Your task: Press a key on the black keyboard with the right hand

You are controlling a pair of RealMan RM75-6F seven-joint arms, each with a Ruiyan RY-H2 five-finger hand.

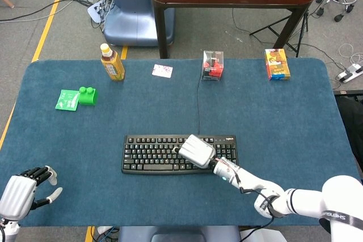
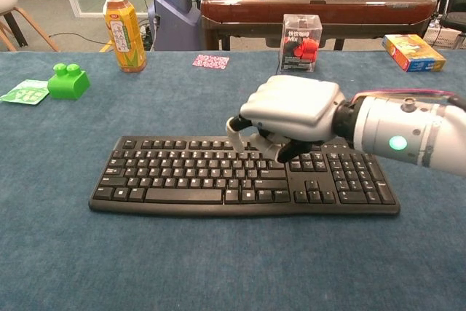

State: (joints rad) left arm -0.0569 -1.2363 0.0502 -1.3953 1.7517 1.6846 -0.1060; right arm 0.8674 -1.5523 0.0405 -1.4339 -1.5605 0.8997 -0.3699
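The black keyboard (image 1: 153, 154) (image 2: 182, 176) lies near the front middle of the blue table. My right hand (image 1: 195, 151) (image 2: 291, 116) hangs over the keyboard's right-centre part, knuckles up, fingers curled under with nothing in them. In the chest view its fingertips (image 2: 240, 136) sit just above the upper key rows, apart from the keys. My left hand (image 1: 21, 192) is held up over the table's front left corner, holding nothing, its fingers apart; the chest view does not show it.
Along the far side stand a tea bottle (image 1: 112, 62) (image 2: 123, 25), a pink card (image 1: 162, 71), a clear box with red pieces (image 1: 212, 65) (image 2: 301, 42) and a colourful carton (image 1: 277, 64). A green block (image 1: 87, 95) (image 2: 68, 81) sits at left. The keyboard cable (image 1: 199, 106) runs back.
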